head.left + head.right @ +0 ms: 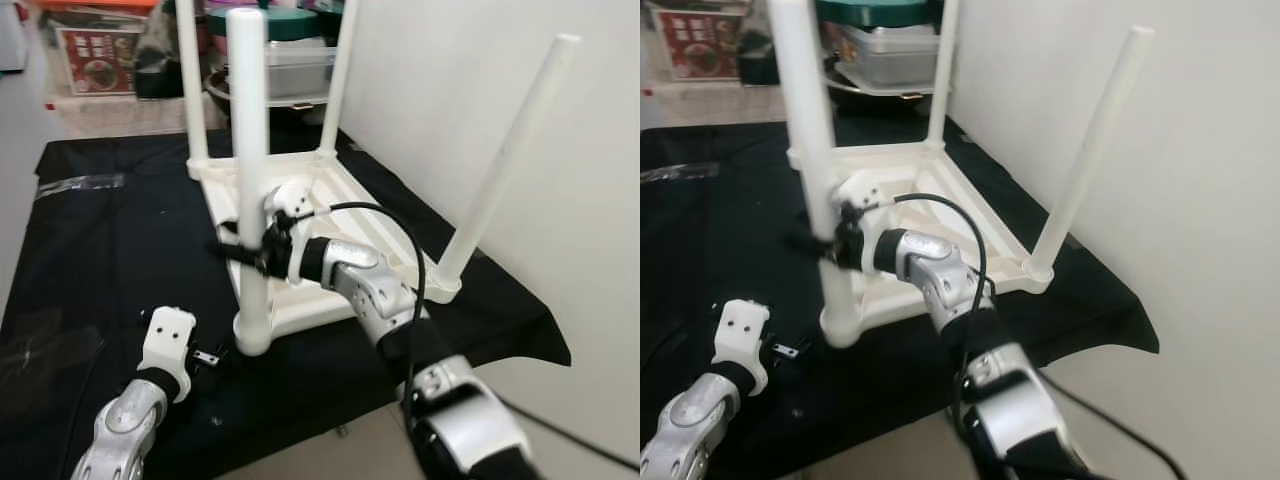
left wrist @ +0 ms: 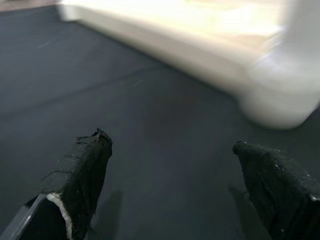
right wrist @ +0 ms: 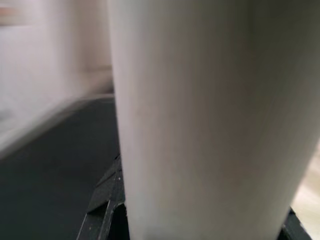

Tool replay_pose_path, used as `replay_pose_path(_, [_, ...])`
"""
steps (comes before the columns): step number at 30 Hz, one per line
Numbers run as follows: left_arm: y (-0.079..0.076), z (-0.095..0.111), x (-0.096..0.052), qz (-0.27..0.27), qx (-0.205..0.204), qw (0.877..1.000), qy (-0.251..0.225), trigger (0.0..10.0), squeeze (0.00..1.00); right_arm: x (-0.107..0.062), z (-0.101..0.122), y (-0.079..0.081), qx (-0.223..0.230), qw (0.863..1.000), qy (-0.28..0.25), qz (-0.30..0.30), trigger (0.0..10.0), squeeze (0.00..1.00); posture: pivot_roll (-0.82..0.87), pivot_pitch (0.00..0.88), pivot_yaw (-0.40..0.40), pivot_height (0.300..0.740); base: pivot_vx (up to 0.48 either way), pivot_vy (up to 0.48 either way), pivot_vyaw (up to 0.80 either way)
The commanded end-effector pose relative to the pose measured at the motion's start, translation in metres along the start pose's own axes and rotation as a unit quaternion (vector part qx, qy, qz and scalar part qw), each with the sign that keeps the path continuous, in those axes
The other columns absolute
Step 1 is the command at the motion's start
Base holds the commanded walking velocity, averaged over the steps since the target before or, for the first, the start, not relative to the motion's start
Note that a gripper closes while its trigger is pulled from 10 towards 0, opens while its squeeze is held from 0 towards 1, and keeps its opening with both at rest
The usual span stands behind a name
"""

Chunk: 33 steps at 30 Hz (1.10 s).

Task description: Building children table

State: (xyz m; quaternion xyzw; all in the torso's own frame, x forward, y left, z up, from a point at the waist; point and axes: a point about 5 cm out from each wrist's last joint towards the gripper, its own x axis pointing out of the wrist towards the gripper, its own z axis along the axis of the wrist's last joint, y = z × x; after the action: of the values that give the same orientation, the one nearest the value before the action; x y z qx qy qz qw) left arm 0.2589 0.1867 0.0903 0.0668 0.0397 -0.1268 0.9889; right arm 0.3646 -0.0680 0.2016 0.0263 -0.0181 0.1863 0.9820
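A white children's table [image 1: 340, 205] lies upside down on a black cloth, with its legs pointing up. My right gripper [image 1: 243, 250] is shut on the near left leg [image 1: 248, 120], about a third of the way up from its socket [image 1: 252, 335]. That leg [image 3: 200, 120] stands right in front of the right wrist camera, between the black fingers. My left gripper [image 1: 212, 357] hovers low over the cloth just left of that socket, open and holding nothing. Its two black fingertips [image 2: 85, 170] stand wide apart in the left wrist view, with the socket corner [image 2: 280, 100] ahead.
The black cloth [image 1: 110, 250] covers a raised work table. A white wall [image 1: 470, 90] runs close along the right, and the near right leg [image 1: 505, 160] leans toward it. Boxes and a metal tray [image 1: 290, 65] stand behind the table. The cloth's front edge is near my arms.
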Motion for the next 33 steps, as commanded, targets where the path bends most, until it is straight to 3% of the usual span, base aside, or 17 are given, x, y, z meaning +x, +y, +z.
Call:
replay_pose_path(1, [-0.003, -0.001, 0.002, -0.007, -0.004, 1.000, 0.002, 10.0, 0.00, -0.007, -0.004, -0.019, -0.001, 0.998, 0.007, -0.070, 0.0, 0.00, 0.16, 0.000, -0.113, 0.740, 0.000, 0.000, 0.00])
replay_pose_path(6, [-0.005, 0.001, 0.005, -0.017, -0.003, 1.000, 0.000, 10.0, 0.00, -0.036, 0.017, -0.031, 0.023, 0.980, -0.070, -0.184, 0.8, 0.00, 0.13, 0.000, -0.079, 0.740, 0.000, 0.000, 0.00])
replay_pose_path(7, [-0.004, 0.001, 0.006, -0.019, -0.002, 1.000, 0.000, 10.0, 0.00, -0.041, 0.023, -0.032, 0.032, 0.975, -0.085, -0.200, 10.0, 0.00, 0.12, 0.000, -0.075, 0.740, 0.000, 0.000, 0.00])
replay_pose_path(11, [-0.003, 0.002, 0.007, -0.021, 0.000, 1.000, 0.000, 10.0, 0.00, -0.038, 0.028, -0.022, 0.035, 0.986, -0.096, -0.134, 10.0, 0.05, 0.13, 0.000, -0.081, 0.740, 0.000, 0.000, 0.00])
replay_pose_path(12, [-0.003, 0.002, 0.008, -0.021, 0.000, 1.000, -0.001, 10.0, 0.00, -0.034, 0.027, -0.017, 0.034, 0.991, -0.092, -0.093, 10.0, 1.00, 0.13, 0.000, -0.081, 0.740, 0.000, 0.000, 0.00])
replay_pose_path(16, [-0.002, 0.004, 0.008, -0.018, 0.000, 1.000, -0.004, 10.0, 0.00, -0.023, 0.027, -0.006, 0.045, 0.996, -0.072, 0.010, 10.0, 1.00, 0.15, 0.000, -0.095, 0.740, 0.000, 0.000, 0.00])
replay_pose_path(17, [0.000, 0.004, 0.008, -0.014, 0.000, 1.000, -0.004, 10.0, 0.00, -0.016, 0.030, 0.001, 0.052, 0.993, -0.066, 0.087, 10.0, 0.00, 0.16, 0.000, -0.098, 0.740, 0.000, 0.000, 0.00])
replay_pose_path(19, [0.000, 0.004, 0.008, -0.014, 0.000, 1.000, -0.004, 10.0, 0.00, -0.016, 0.030, 0.001, 0.052, 0.993, -0.066, 0.087, 10.0, 0.00, 0.16, 0.000, -0.098, 0.740, 0.000, 0.000, 0.00])
replay_pose_path(20, [0.002, 0.004, 0.007, -0.011, 0.003, 1.000, -0.005, 10.0, 0.00, -0.010, 0.029, 0.008, 0.037, 0.978, -0.062, 0.194, 10.0, 0.00, 0.18, 0.000, -0.108, 0.740, 0.000, 0.000, 0.00])
replay_pose_path(21, [0.002, 0.004, 0.007, -0.011, 0.003, 1.000, -0.005, 10.0, 0.00, -0.010, 0.029, 0.008, 0.037, 0.978, -0.062, 0.194, 10.0, 0.00, 0.18, 0.000, -0.108, 0.740, 0.000, 0.000, 0.00])
replay_pose_path(22, [0.003, 0.004, 0.007, -0.009, 0.005, 1.000, -0.005, 10.0, 0.00, -0.008, 0.025, 0.013, 0.025, 0.958, -0.050, 0.280, 10.0, 0.00, 0.18, 0.000, -0.112, 0.740, 0.000, 0.000, 0.00])
replay_pose_path(23, [0.003, 0.004, 0.007, -0.009, 0.005, 1.000, -0.005, 10.0, 0.00, -0.008, 0.025, 0.013, 0.025, 0.958, -0.050, 0.280, 10.0, 0.00, 0.18, 0.000, -0.112, 0.740, 0.000, 0.000, 0.00])
replay_pose_path(25, [0.004, 0.005, 0.008, -0.007, 0.006, 1.000, -0.007, 10.0, 0.00, -0.007, 0.009, 0.024, 0.004, 0.919, -0.013, 0.394, 10.0, 0.00, 0.20, 0.000, -0.120, 0.740, 0.000, 0.000, 0.00])
replay_pose_path(28, [0.004, 0.006, 0.009, -0.007, 0.006, 1.000, -0.009, 10.0, 0.00, -0.006, 0.003, 0.029, -0.006, 0.908, 0.001, 0.419, 10.0, 0.00, 0.20, 0.000, -0.120, 0.740, 0.000, 0.000, 0.00])
replay_pose_path(29, [0.003, 0.007, 0.009, -0.007, 0.006, 1.000, -0.011, 10.0, 0.00, -0.007, -0.002, 0.037, -0.002, 0.892, 0.011, 0.452, 0.2, 0.00, 0.20, 0.000, -0.124, 0.740, 0.000, 0.000, 0.00])
replay_pose_path(31, [0.003, 0.007, 0.009, -0.007, 0.006, 1.000, -0.011, 10.0, 0.00, -0.007, -0.002, 0.037, -0.002, 0.892, 0.011, 0.452, 0.2, 0.00, 0.20, 0.000, -0.124, 0.740, 0.000, 0.000, 0.00])
replay_pose_path(33, [0.001, 0.007, 0.008, -0.011, 0.004, 1.000, -0.011, 10.0, 0.00, -0.009, -0.006, 0.049, 0.005, 0.874, 0.017, 0.485, 0.0, 0.00, 0.22, 0.000, -0.138, 0.740, 0.000, 0.000, 0.00])
